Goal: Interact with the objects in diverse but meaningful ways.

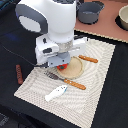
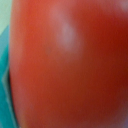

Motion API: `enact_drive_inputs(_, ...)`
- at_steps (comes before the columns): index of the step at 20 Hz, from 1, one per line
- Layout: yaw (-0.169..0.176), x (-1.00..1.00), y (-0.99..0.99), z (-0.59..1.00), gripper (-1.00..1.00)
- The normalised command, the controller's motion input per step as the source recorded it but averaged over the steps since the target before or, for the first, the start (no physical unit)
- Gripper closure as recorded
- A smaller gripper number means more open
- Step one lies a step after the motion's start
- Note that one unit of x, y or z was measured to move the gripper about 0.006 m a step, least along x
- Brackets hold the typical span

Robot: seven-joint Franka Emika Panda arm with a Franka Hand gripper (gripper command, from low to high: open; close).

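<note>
The red round tomato (image 1: 62, 66) is right at my gripper, at the left edge of a tan round plate (image 1: 77, 69). In the wrist view the tomato (image 2: 70, 65) fills almost the whole picture, very close to the camera. My fingers are hidden by the hand and by the tomato, so I cannot tell whether they are shut on it. The white fish (image 1: 56, 92) lies on the striped mat toward the front. The thin dark-brown sausage (image 1: 19, 73) lies on the dark table at the exterior view's left. The yellow-orange bread block is out of view.
An orange-handled fork (image 1: 66, 81) lies just in front of the plate and an orange-handled knife (image 1: 88, 59) behind it, both on the striped mat (image 1: 95, 95). A grey pot (image 1: 90, 12) and a second vessel (image 1: 123, 18) stand at the back.
</note>
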Motion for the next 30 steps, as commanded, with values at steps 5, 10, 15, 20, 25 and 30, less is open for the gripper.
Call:
enact_drive_inputs(5,-0.038,-1.0,-0.22,0.32,1.0)
enact_drive_inputs(10,-0.025,-1.0,-0.19,0.52,1.0)
enact_drive_inputs(15,-0.02,-1.0,-0.19,0.01,1.0)
enact_drive_inputs(20,-0.006,-1.0,0.22,-0.12,1.0)
enact_drive_inputs(25,0.0,-0.92,0.59,-0.1,1.0)
enact_drive_inputs(30,0.028,-0.57,0.86,0.09,1.0)
